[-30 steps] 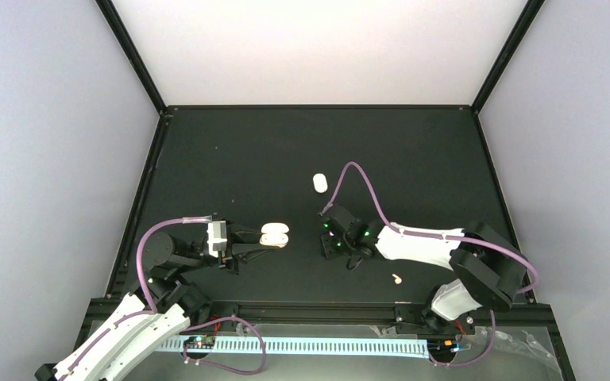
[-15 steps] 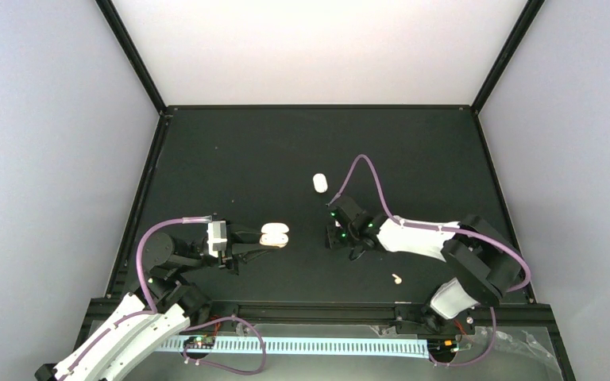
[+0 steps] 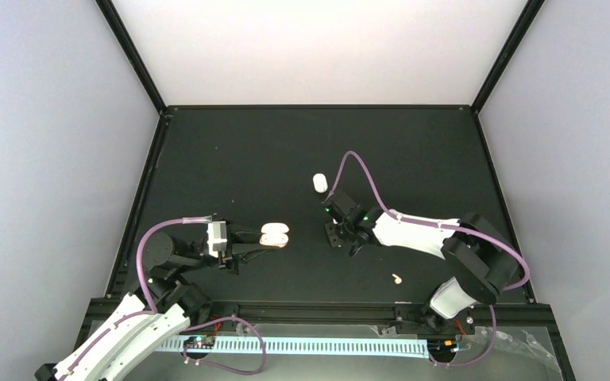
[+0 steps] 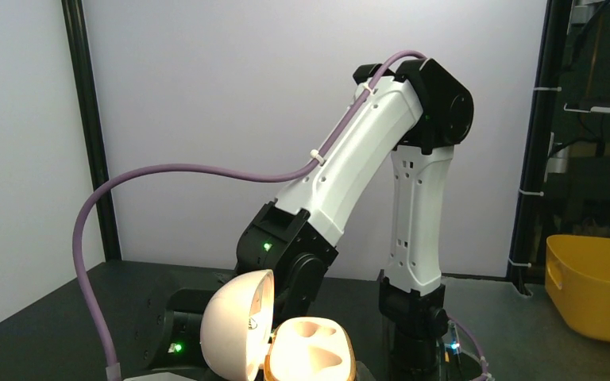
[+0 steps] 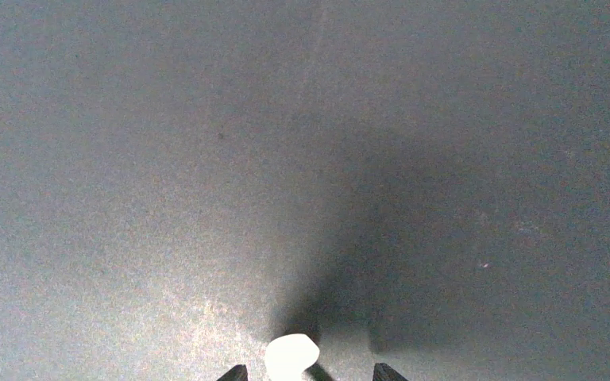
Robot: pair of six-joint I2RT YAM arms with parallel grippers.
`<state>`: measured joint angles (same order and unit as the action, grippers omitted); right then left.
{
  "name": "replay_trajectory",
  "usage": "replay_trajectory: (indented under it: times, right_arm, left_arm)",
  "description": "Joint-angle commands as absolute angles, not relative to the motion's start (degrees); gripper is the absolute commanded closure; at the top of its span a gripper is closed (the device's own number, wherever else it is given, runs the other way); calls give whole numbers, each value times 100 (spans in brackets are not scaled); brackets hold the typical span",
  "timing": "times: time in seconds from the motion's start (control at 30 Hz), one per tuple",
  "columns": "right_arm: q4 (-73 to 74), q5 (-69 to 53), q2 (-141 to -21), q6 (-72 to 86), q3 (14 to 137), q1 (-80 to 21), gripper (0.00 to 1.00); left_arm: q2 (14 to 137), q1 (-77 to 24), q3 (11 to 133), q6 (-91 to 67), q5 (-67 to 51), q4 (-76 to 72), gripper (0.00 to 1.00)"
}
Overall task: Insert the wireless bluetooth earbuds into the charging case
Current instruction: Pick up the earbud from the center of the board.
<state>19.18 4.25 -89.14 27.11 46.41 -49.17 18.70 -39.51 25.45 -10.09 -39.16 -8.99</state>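
The open charging case (image 3: 275, 235) sits left of the table's (image 3: 230, 159) middle, clamped in the left gripper (image 3: 254, 240). An earbud (image 5: 290, 355) lies between the right gripper's (image 3: 328, 225) parted jaws; closing off-centre could flick it out of reach.

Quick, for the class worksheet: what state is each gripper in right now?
Left gripper: closed, holding the charging case.
Right gripper: open, holding nothing.

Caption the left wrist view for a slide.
Open charging case, earbud wells empty, in the foreground; right arm bent down behind it.
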Motion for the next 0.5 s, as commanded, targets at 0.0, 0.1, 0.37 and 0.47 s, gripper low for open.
replay_trajectory:
  times: [0.0, 0.1, 0.37, 0.47]
  right_arm:
    - [2305, 526, -8921, 2497, 4719, -4998, 60]
    - [2181, 318, -8974, 2562, 4625, -5051, 59]
    - [2092, 44, -9172, 2577, 4791, -5239, 60]
    - [2166, 18, -9226, 2561, 4865, -5322, 60]
  left_arm:
    - [1819, -3974, 2619, -949, -3899, -904, 98]
    - [1811, -3981, 2619, -958, -3901, -923, 98]
    - [1774, -3978, 2619, -975, -3919, -879, 98]
    - [1769, -3979, 2619, -976, -3916, -888, 98]
